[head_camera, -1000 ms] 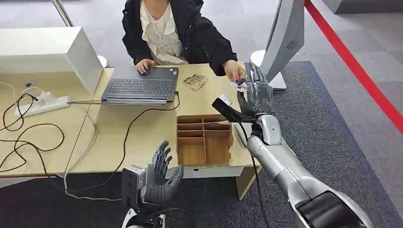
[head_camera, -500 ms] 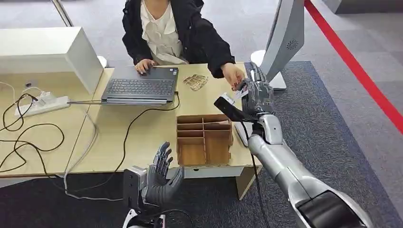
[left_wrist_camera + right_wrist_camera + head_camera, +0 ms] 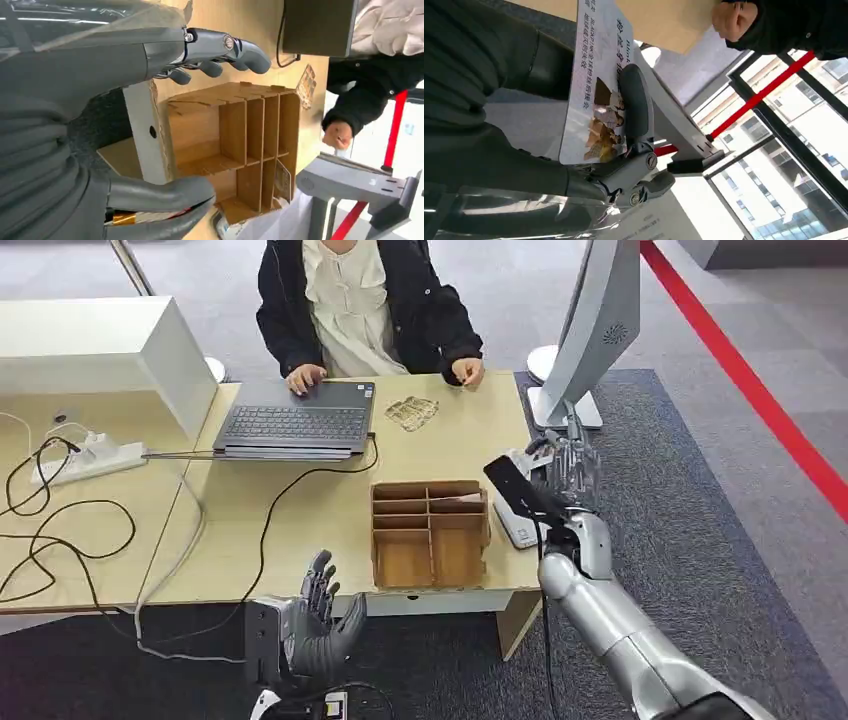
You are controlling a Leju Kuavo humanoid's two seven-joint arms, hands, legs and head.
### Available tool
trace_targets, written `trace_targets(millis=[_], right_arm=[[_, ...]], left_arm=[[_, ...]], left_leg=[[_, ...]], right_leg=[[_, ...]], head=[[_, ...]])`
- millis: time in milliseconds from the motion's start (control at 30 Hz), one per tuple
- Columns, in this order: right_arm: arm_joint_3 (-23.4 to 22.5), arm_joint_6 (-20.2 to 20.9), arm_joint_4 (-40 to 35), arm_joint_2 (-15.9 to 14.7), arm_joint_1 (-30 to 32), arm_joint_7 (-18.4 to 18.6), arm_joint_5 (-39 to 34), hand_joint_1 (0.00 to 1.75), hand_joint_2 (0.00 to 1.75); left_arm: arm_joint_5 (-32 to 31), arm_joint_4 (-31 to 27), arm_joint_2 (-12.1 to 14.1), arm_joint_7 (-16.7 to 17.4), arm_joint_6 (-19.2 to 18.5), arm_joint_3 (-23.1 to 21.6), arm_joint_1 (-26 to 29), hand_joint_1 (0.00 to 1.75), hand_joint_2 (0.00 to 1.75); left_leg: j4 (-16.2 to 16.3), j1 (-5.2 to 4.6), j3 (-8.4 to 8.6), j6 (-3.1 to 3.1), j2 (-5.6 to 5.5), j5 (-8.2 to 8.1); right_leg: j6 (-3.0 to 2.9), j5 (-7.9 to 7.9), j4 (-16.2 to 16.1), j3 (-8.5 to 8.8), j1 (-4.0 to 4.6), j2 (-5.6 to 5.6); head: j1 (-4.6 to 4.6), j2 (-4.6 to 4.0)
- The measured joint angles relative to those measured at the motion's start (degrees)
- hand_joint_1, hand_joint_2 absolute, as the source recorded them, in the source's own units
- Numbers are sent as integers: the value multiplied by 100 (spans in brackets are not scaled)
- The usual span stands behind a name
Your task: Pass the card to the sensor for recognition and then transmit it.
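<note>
My right hand is raised over the right end of the table and holds a printed white card, with a curled finger pressed across its face. A white flat device lies on the table's right edge just below and nearer than that hand. A tall silver stand rises beyond it. My left hand hangs open below the table's front edge with its fingers spread and nothing in it. A person's hand rests at the table's far edge, apart from my hand.
A wooden divided box stands near the front edge, with a card in one far compartment. A small pile of cards lies beside a laptop, where the person's other hand rests. Cables and a power strip lie at the left.
The person gave the card into my right hand and drew the arm back to the far edge. My right hand moved nearer and to the right with the card. My left hand sank a little.
</note>
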Motion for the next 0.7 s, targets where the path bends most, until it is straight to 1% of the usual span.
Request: trace_targets(millis=[100,233,367,500,600,700], right_arm=[[-24,-4,-233,-157,231,37,-52,175,175],[-164,-11,-500,-345,624,72,-116,175,175],[-330,-2,-598,-533,925,74,-114,175,175],[-446,57,-594,-634,1135,116,9,175,175],[-479,212,-581,-693,1178,169,118,175,175],[-485,466,-520,-723,1180,256,179,175,175]], left_arm=[[2,-46,39,0,13,-2,31,0,0],[57,-90,66,-2,13,-15,49,0,0],[116,-92,81,-4,4,-50,32,0,0],[166,-92,96,-13,-72,-101,5,0,0],[184,-92,96,-17,-149,-120,-8,0,0],[205,-92,96,-17,-214,-138,-22,0,0]], left_leg=[[0,0,0,0,4,0],[1,0,-1,0,-1,0],[0,-1,0,0,5,0],[1,-2,-2,0,3,0],[1,-2,0,0,7,0],[1,-1,-1,0,5,1]], right_leg=[[0,0,0,-2,0,2],[0,0,-1,0,-1,-2],[1,1,0,0,-1,3],[1,1,0,-1,-2,2],[1,2,0,-2,-2,6],[1,2,1,-2,-2,5]], head=[[0,0],[0,0],[0,0],[0,0],[0,0],[0,0]])
